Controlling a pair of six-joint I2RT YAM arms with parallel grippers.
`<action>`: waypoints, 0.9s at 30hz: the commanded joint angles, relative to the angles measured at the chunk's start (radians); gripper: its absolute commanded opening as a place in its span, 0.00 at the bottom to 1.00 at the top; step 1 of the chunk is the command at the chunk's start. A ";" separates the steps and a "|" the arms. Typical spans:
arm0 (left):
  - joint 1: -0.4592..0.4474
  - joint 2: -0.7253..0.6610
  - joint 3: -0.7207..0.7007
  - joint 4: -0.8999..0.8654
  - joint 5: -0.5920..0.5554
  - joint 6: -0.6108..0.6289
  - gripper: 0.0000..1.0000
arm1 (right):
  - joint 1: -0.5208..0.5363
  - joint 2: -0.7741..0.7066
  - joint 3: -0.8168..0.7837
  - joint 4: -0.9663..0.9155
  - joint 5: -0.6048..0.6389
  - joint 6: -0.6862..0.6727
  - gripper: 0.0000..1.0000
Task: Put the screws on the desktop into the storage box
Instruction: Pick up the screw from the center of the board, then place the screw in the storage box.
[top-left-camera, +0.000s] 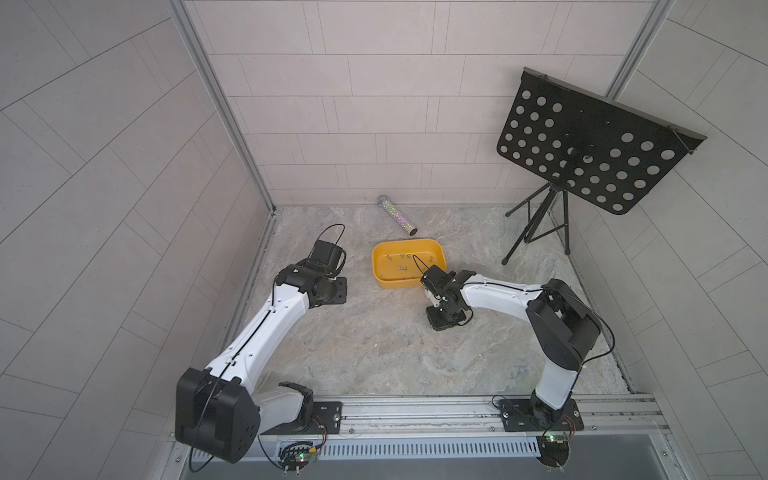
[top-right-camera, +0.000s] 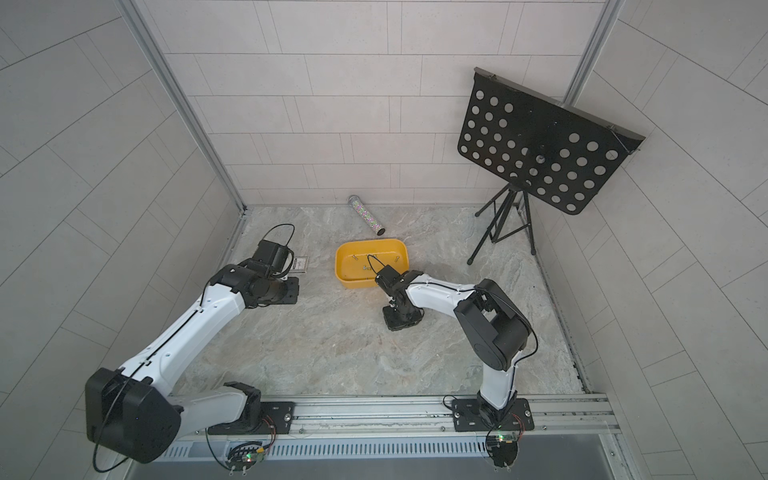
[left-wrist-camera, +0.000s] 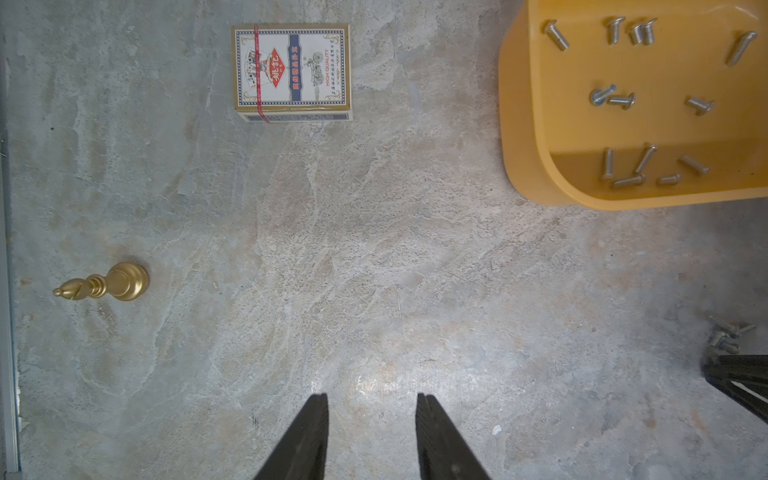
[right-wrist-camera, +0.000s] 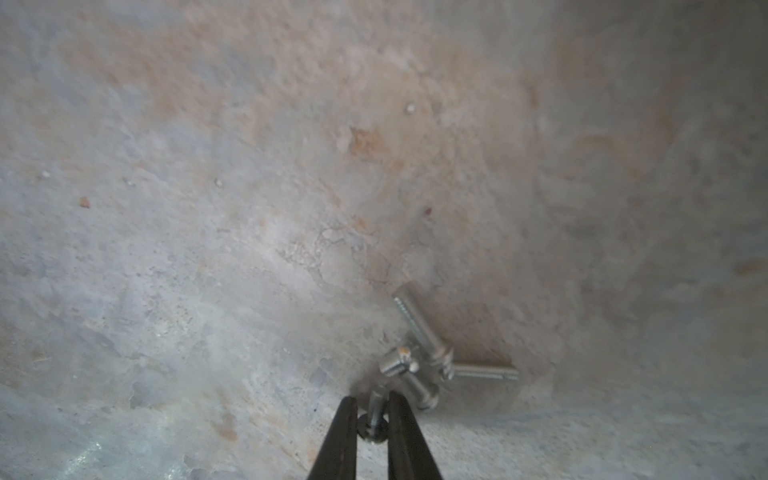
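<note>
01 — desk (top-left-camera: 374, 353): grey-beige marbled surface with tiled walls on three sides.

02 — storage box (top-left-camera: 377, 266): yellow tub with rounded corners. It stands on the desk toward the back, between my two arms, and I see it in both top views (top-right-camera: 340, 266).

03 — stored screws (left-wrist-camera: 621, 99): a dozen or so lie scattered on the box floor, several gathered in one corner.

04 — loose screws (right-wrist-camera: 419, 332): a small cluster of four or five, crossed and touching. They lie on the bare desk near the box's front right corner, under my right arm.

05 — right hand (right-wrist-camera: 372, 401): lowered to the desk at the edge of that cluster. Its fingers are narrowly apart with one screw (right-wrist-camera: 375, 409) between them. I cannot tell whether they pinch it or only flank it.

06 — left hand (left-wrist-camera: 372, 398): released, fingers well apart with nothing between them, over bare desk left of the box.

07 — card box (left-wrist-camera: 293, 70): printed pack lying flat on the desk, left of the storage box.

08 — gold piece (left-wrist-camera: 108, 284): small and bishop-shaped, well apart from the card box, close to the desk's metal edge.

09 — glitter tube (top-left-camera: 397, 216): lies on the desk behind the storage box, near the back wall.

10 — music stand (top-left-camera: 594, 141): black perforated plate on a tripod in the back right corner.
</note>
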 joint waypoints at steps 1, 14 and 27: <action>0.008 -0.007 -0.014 -0.001 0.001 0.011 0.43 | 0.008 0.035 -0.010 -0.014 0.042 0.004 0.16; 0.008 -0.006 -0.014 -0.001 0.000 0.010 0.43 | 0.012 -0.114 0.015 -0.121 0.070 -0.016 0.11; 0.008 -0.008 -0.013 0.000 0.003 0.010 0.43 | -0.009 -0.232 0.082 -0.215 0.088 -0.037 0.11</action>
